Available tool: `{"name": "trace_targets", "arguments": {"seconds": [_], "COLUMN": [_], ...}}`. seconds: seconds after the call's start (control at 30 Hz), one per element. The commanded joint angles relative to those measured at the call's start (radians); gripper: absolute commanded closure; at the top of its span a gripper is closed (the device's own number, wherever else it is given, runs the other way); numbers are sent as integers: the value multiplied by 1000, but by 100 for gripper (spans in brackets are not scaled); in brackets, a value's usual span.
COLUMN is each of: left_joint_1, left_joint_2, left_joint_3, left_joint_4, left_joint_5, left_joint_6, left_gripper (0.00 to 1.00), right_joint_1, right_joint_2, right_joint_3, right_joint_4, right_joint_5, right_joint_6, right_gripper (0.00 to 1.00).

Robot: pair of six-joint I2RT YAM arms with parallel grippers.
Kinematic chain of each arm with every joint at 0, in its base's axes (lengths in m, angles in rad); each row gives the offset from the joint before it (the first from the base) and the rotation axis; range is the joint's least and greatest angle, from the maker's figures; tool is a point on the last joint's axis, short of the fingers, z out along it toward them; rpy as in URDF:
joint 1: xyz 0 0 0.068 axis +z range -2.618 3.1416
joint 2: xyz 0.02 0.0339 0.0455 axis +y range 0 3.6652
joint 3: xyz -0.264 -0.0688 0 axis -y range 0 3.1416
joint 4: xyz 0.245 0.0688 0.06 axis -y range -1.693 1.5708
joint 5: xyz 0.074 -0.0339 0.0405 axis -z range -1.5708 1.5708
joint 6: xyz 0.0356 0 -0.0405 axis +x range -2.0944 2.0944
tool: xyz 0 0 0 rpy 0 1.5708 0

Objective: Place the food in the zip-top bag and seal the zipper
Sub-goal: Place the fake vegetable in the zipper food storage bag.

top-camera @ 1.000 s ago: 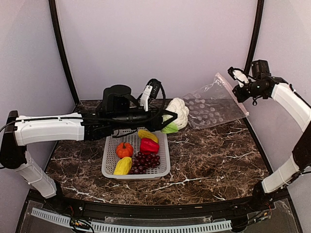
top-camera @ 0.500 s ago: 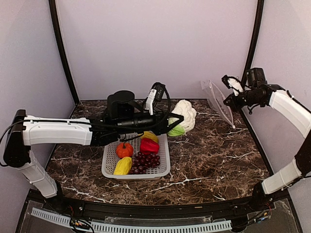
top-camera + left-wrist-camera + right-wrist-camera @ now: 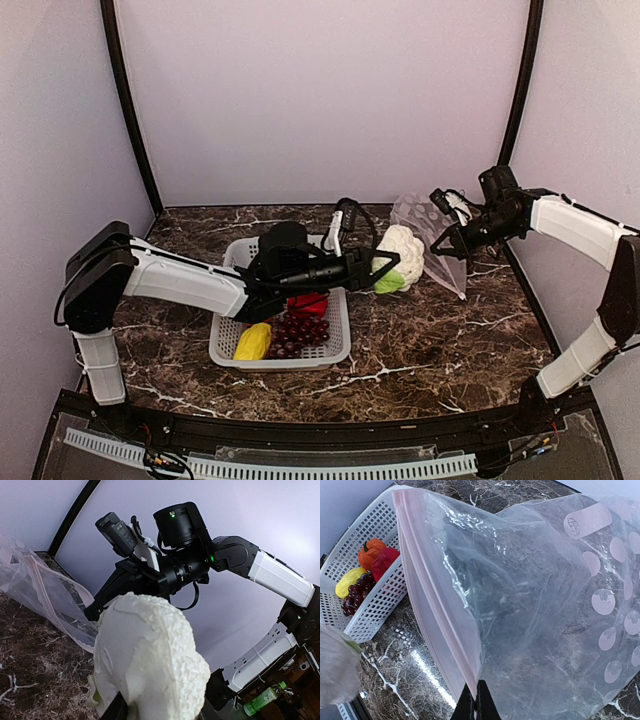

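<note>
The left arm hides the basket's (image 3: 280, 362) far half from above, and the left wrist view cuts off the left gripper's (image 3: 384, 272) fingers. Its jaws, partly apart, clamp the cauliflower (image 3: 405, 250) above the table, just left of the zip-top bag (image 3: 450, 275); whether the two touch is unclear. The right gripper (image 3: 476, 702) is pinched tight on the bag's zipper (image 3: 432, 600) edge, which is turned toward the cauliflower.

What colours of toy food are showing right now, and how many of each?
White-green cauliflower: 1
Orange tomato: 1
Red pepper: 1
Yellow piece: 1
Dark red grape bunch: 1
Total: 5 showing; part of the basket is hidden.
</note>
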Motion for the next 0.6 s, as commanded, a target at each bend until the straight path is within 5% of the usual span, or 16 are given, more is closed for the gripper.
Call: {"name": "trace_targets", "arguments": {"seconds": [0.0,0.57], "left_joint_1": [-2,6], "left_joint_2": [74,295], "left_joint_3": [78,225], "left_joint_4": [212,308], "left_joint_5": [44,29], "left_joint_6": [-94,-262], "left_gripper": [98,99], "right_joint_1": [6,6], "right_joint_2": [-4,-40], "right_joint_3": [29,71], "right_joint_4": [0,-36], "right_joint_5": [-64,-119], "right_joint_6": [28,67], "right_gripper": [100,100]}}
